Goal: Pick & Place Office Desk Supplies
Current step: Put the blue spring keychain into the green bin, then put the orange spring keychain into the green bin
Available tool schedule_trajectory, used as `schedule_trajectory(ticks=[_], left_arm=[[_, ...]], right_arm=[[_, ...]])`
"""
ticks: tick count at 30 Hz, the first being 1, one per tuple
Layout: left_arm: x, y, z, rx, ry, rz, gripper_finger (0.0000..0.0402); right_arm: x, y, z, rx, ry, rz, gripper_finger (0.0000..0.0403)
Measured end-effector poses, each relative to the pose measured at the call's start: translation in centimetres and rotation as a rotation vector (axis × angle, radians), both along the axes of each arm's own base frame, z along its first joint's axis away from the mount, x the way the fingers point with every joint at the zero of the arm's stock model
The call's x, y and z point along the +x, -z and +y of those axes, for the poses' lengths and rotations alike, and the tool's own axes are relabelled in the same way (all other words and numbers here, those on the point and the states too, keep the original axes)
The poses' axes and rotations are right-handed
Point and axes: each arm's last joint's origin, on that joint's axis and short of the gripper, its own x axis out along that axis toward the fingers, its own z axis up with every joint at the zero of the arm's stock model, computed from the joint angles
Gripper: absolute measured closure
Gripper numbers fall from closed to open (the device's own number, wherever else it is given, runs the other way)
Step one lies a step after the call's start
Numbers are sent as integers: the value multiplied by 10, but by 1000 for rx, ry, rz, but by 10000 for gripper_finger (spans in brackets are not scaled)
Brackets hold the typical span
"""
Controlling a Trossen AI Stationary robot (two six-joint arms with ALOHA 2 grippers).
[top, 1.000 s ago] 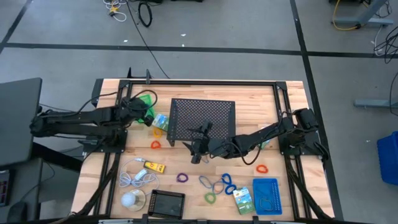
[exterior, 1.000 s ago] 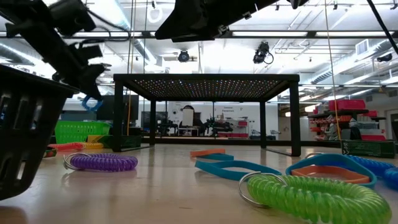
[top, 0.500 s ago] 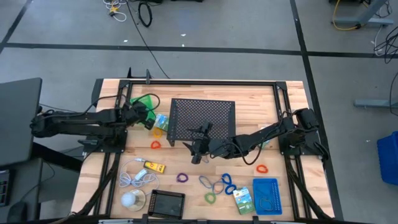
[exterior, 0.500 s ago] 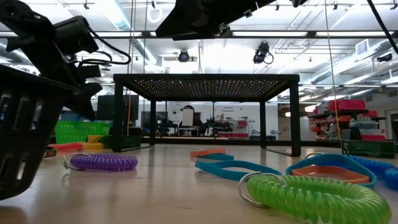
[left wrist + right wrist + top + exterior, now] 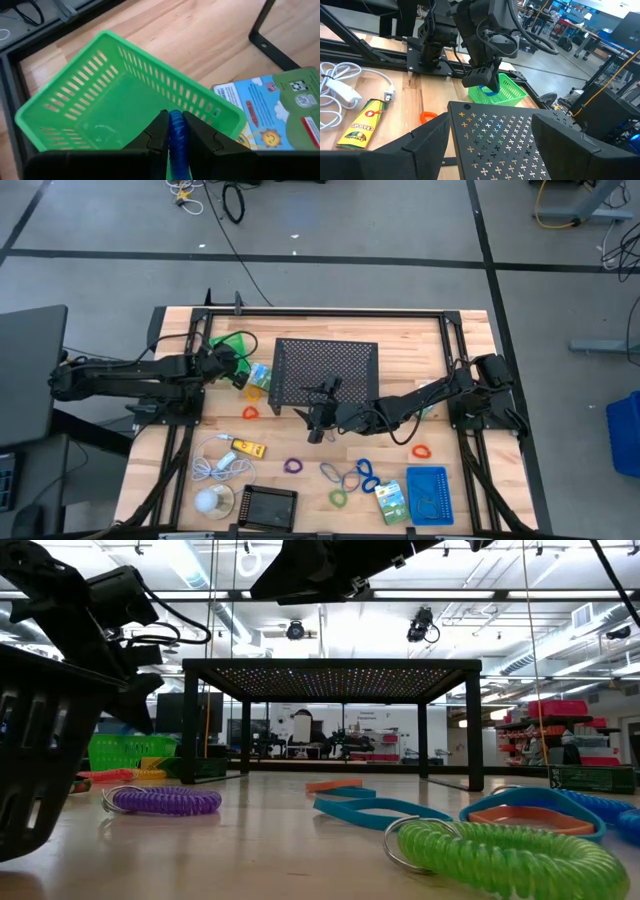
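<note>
Here, blue loop (image 5: 176, 131) hangs upright.

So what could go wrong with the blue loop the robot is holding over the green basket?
1. The left fingers pinch the blue loop near the green basket's edge beside the packet; dropped now, it might catch the rim or bounce out.
2. The basket looks light, so a bump from the arm could tip or push it.
3. The right gripper waits open by the black mesh stand, close to the left arm; they might bump if both move.
</note>
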Motion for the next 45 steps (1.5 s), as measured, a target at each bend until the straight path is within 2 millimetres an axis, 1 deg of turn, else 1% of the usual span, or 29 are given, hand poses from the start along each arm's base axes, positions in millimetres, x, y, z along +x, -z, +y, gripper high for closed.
schedule_trajectory(ticks=[4, 8, 15, 20, 22, 25, 30, 35, 39, 42, 45], left_arm=[[-1, -1, 1, 46, -44, 4, 330], [-1, -2, 2, 83, -71, 1, 298], [0, -4, 3, 120, -83, -7, 217], [9, -16, 6, 211, -17, -68, 161], [13, -23, 5, 249, 45, -108, 145], [20, -34, 0, 301, 165, -178, 132], [27, -52, -13, 389, 385, -295, 129], [31, -65, -31, 439, 627, -408, 129], [31, -70, -44, 430, 790, -476, 129], [30, -71, -53, 415, 862, -506, 129], [30, -71, -60, 402, 912, -514, 129]], right_arm=[[0, 0, 0, 0, 0, 0, 113], [0, 0, 0, 3, -5, 0, 113], [0, 0, 2, 5, -10, -1, 113], [-3, 0, 10, -30, -21, 9, 113], [-5, -1, 16, -54, -15, 14, 113], [-8, 0, 26, -71, -27, 19, 113], [-15, 3, 41, -71, -48, 45, 113], [-24, 9, 55, -36, -68, 93, 113], [-38, 6, 61, 53, -76, 155, 113], [-53, -1, 65, 126, -64, 194, 113], [-71, -10, 65, 239, -49, 252, 113]])
